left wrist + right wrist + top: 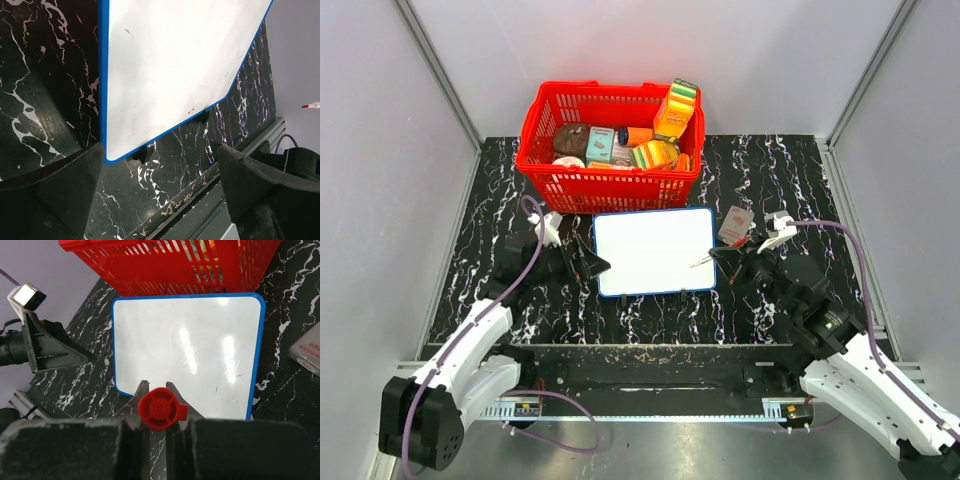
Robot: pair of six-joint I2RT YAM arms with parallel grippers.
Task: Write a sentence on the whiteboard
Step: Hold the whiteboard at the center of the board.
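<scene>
The flat rectangular whiteboard with its thin blue rounded-corner frame lies in the middle of my black marble-patterned table, which is veined with white. Its far edge sits just beside the near wall of the red plastic lattice basket. The board's face is glossy, showing glare patches and a few faint dark specks, and small black tabs poke out under its near edge. Bare table runs to the left and right of the board, and a narrower strip lies between its near edge and the black rail in front of my bases. Grey walls close in the left, right and far sides. A small flat pale packet with red print lies just beside the board's far right corner. My left pincer is spread wide and holds nothing. It is low at the board's left edge, and its wrist view shows the near left corner between the two black fingers. My right pincer is clenched on a slim red-capped marker, whose tip points left at the board's right edge.
</scene>
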